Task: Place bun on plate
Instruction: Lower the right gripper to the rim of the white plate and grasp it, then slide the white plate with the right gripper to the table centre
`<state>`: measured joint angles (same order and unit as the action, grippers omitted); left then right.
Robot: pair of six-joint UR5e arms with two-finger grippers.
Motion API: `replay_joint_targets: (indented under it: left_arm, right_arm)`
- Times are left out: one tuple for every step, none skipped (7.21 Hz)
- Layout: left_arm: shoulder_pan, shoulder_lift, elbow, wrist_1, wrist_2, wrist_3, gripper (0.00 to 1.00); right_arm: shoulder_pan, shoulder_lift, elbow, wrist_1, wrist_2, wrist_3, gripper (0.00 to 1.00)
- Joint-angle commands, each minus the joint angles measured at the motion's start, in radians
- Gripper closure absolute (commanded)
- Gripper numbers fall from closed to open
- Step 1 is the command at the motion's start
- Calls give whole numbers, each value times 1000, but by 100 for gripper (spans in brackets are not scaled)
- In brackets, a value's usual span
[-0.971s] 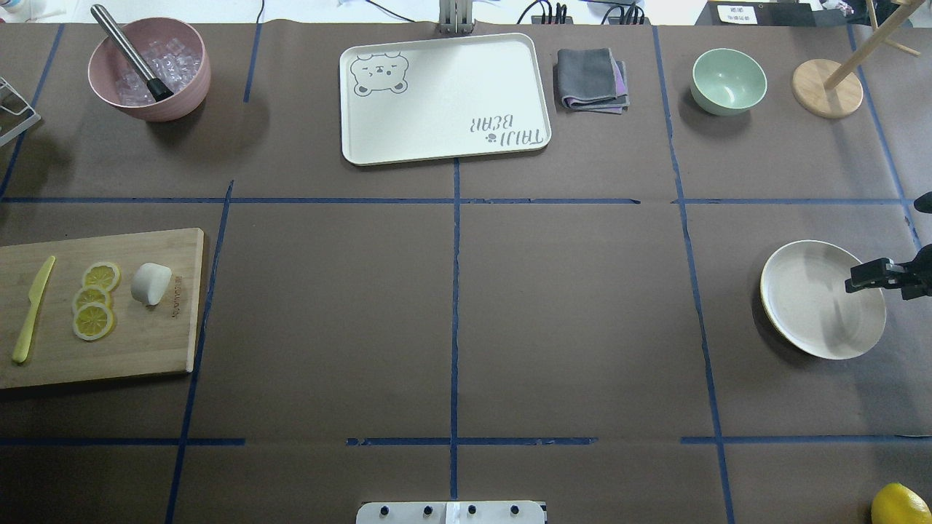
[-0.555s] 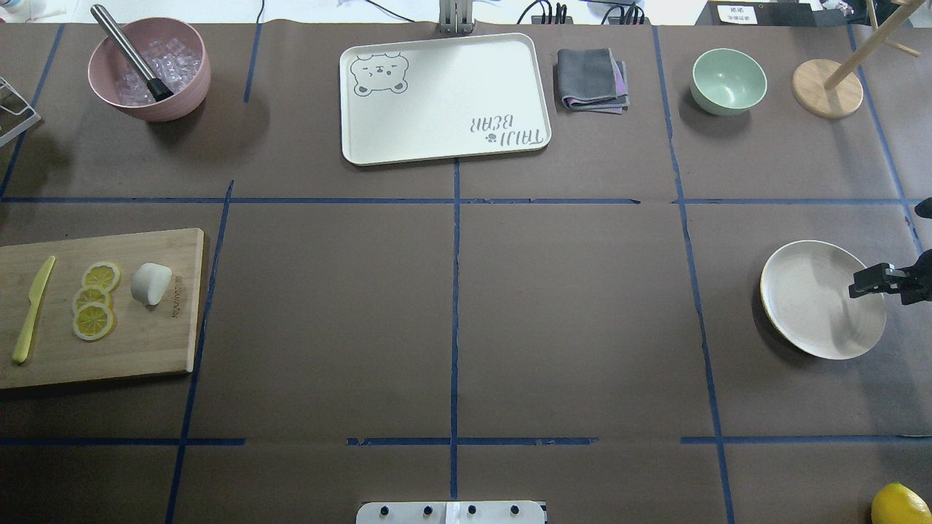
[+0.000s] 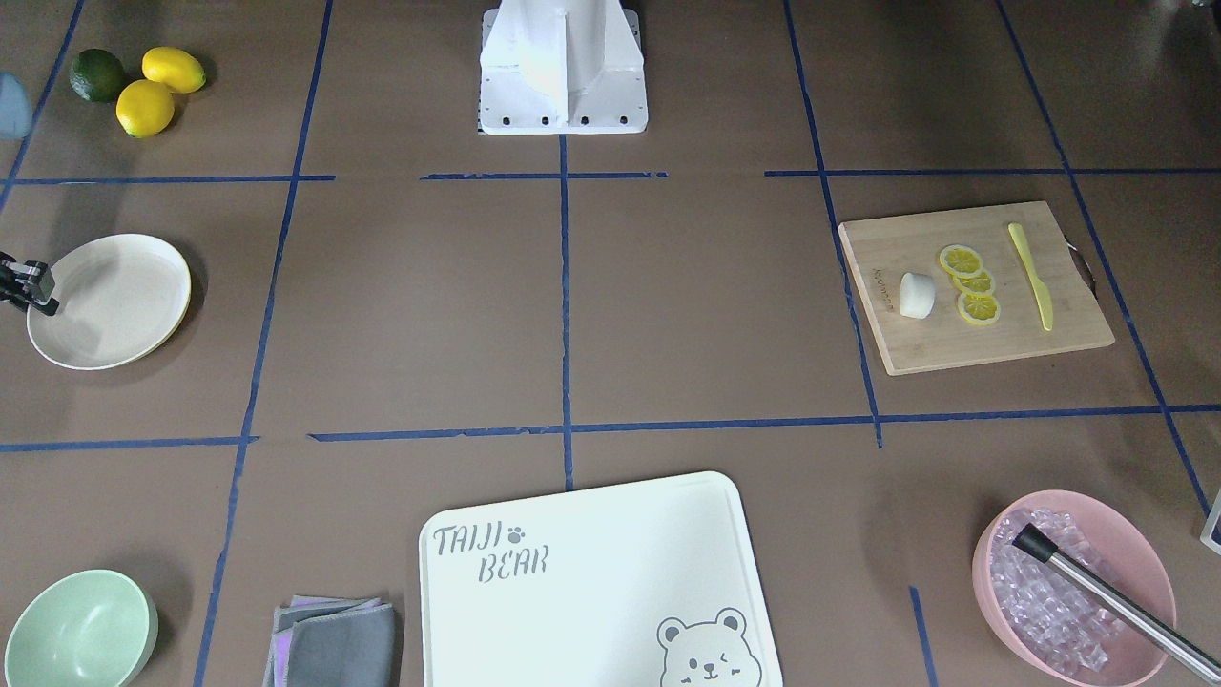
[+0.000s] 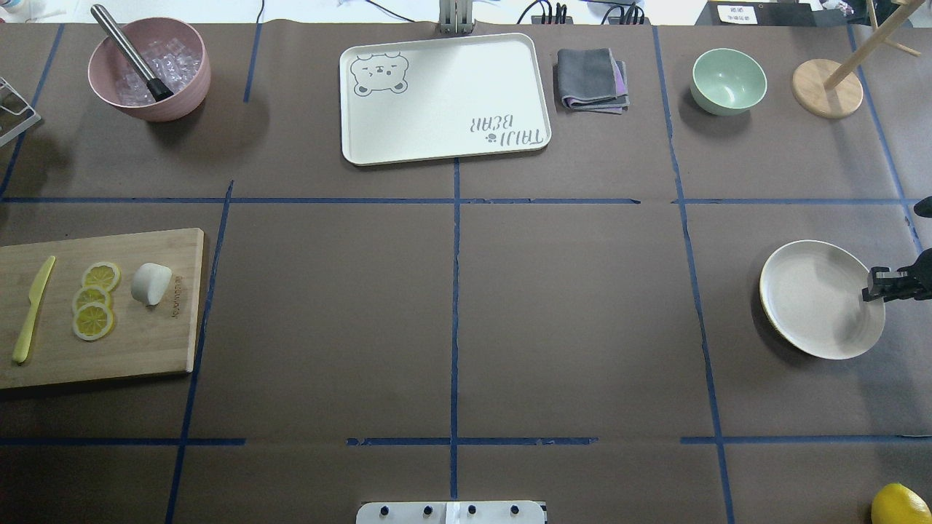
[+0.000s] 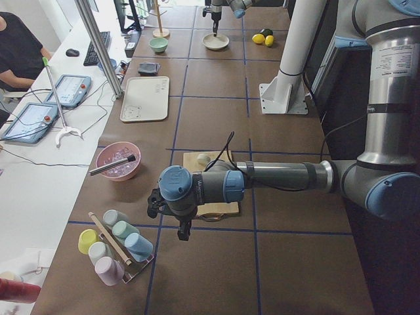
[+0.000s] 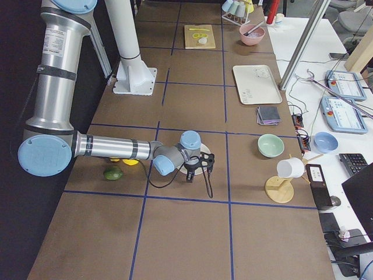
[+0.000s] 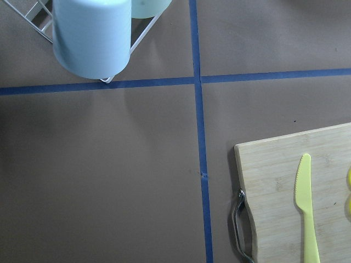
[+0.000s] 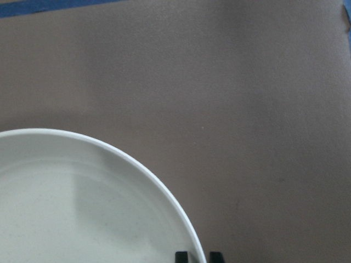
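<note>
The bun, a small white lump, lies on a wooden cutting board at the table's left, beside lemon slices. The cream-white plate sits far off at the right. My right gripper is at the plate's outer rim. In the right wrist view its two fingertips stand close together, one on either side of the rim. My left gripper hangs beyond the board's outer end, well away from the bun. I cannot tell whether it is open or shut.
A yellow knife lies on the board. Along the far edge stand a pink bowl of ice, a bear-printed tray, a folded cloth, a mint-green bowl and a wooden stand. A cup rack stands near the left gripper.
My right gripper has come down a little at the plate's outer rim. The bun and board have not moved.
</note>
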<state>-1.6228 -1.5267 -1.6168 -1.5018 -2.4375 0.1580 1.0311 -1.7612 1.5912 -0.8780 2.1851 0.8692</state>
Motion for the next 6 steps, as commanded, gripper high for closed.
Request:
replay_joint_targets:
  left_arm:
    - [0,-1,0,0,0,0,0]
    - [0,-1,0,0,0,-2,0]
    - [0,0,-11,0,0,-2,0]
    - [0,2,-14,0,0,-2,0]
    - [0,3,-14,0,0,-2,0]
    - [0,5,-15,0,0,0,0]
  right_arm:
    - [4,-1,24,-3,7,7,100]
    - [7,-7,82,-6,24,8,100]
    - [55,-7,129,-10,75,8,100]
    - [105,3,162,-16,138,10,100]
    - [119,9,191,-18,162,17,100]
    - [118,70,196,-19,162,102,100]
